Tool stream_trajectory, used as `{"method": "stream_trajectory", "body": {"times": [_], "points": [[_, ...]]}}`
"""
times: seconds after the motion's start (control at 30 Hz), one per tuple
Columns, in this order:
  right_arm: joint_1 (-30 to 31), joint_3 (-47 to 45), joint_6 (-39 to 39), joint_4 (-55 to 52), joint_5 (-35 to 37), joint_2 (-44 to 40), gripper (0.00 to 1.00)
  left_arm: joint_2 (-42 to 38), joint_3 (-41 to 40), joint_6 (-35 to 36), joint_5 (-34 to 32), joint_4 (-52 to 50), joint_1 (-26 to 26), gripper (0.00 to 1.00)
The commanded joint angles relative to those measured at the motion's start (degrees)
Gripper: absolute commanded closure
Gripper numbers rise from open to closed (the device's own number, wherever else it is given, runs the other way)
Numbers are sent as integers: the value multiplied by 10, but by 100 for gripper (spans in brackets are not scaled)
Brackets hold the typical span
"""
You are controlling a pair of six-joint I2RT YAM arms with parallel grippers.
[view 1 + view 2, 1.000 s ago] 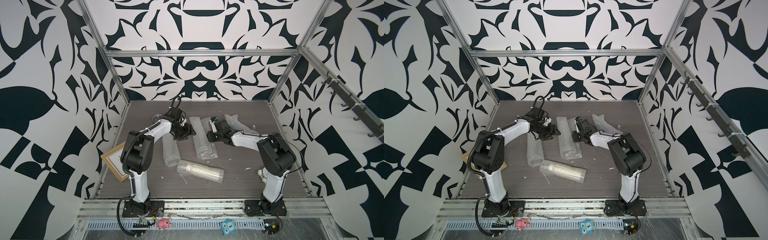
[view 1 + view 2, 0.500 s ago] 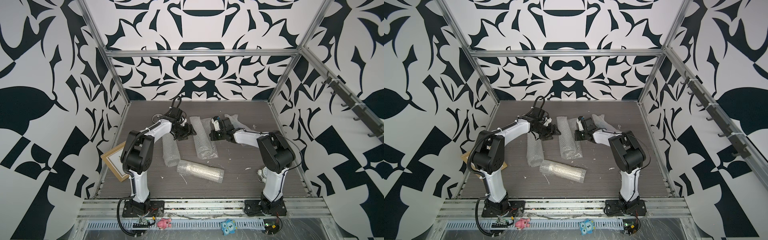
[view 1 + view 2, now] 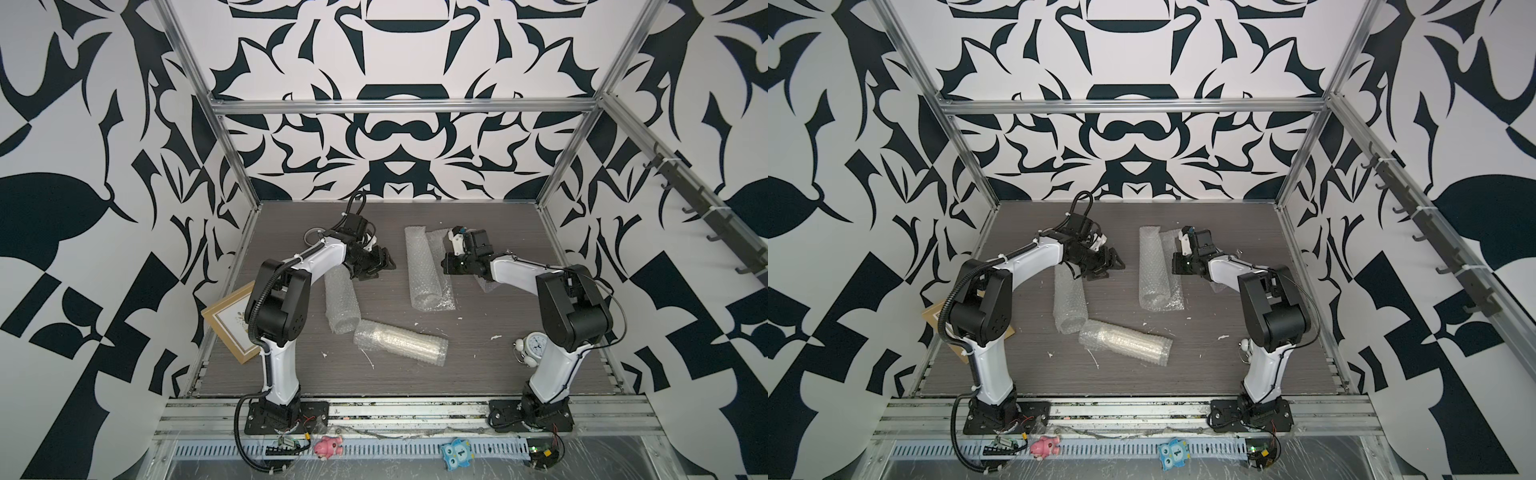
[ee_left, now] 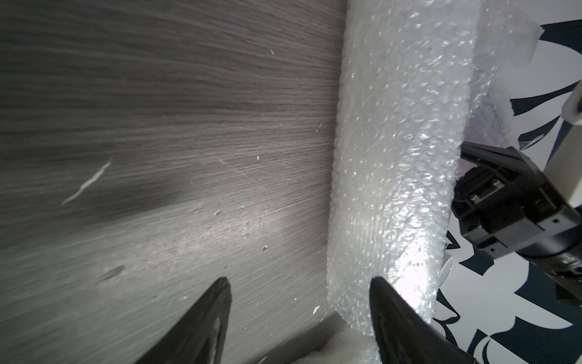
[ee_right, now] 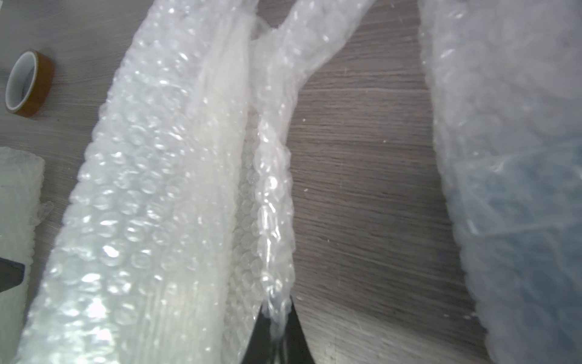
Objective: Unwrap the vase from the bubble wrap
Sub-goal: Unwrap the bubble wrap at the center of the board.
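The right gripper has its jaws pinched together on a thin loose flap of the bubble wrap. This flap is the free edge running alongside the middle roll, which lies lengthwise toward the back of the table. The left gripper stands with jaws apart and empty, low over the wood on that roll's other side. Both top views show a strip of bare wood between them. By my reading the unwrapping is only starting: an edge is caught, but the roll is wound up and no bare vase shows anywhere. Nearer the front lie a second roll beside the left arm and a crosswise roll close against its end. A crumpled wad sits under the right forearm. I cannot tell which bundle holds the vase. For drawing the flap out, open wood lies in front of the middle roll toward the right arm's base; the back wall is near behind it. A tape roll shows beyond the roll in the right wrist view. The picture frame at the left edge and the alarm clock are well apart.
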Motion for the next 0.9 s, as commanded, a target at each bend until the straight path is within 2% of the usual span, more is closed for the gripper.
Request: {"method": "stream_trajectory", "body": {"times": [0.0, 0.17, 0.3, 0.4, 0.43, 0.5, 0.67, 0.87], "points": [[0, 17, -21, -40, 30, -28, 72, 18, 21, 4, 8, -14, -2, 26], [0, 17, -23, -71, 91, -73, 53, 15, 39, 26, -3, -40, -2, 24], [-1, 12, -17, -87, 120, -119, 46, 5, 48, 44, -19, -56, -2, 18], [4, 6, -3, -87, 109, -150, 44, -1, 57, 53, -26, -67, -2, 16], [9, 4, 4, -85, 104, -157, 44, -5, 62, 57, -29, -72, -2, 12], [21, 1, 19, -82, 100, -167, 45, -15, 69, 69, -37, -84, -2, 10], [53, -1, 60, -72, 92, -160, 45, -63, 76, 108, -66, -102, -2, 0], [84, 5, 91, -63, 103, -123, 44, -138, 52, 131, -111, -103, -6, 1]]}}
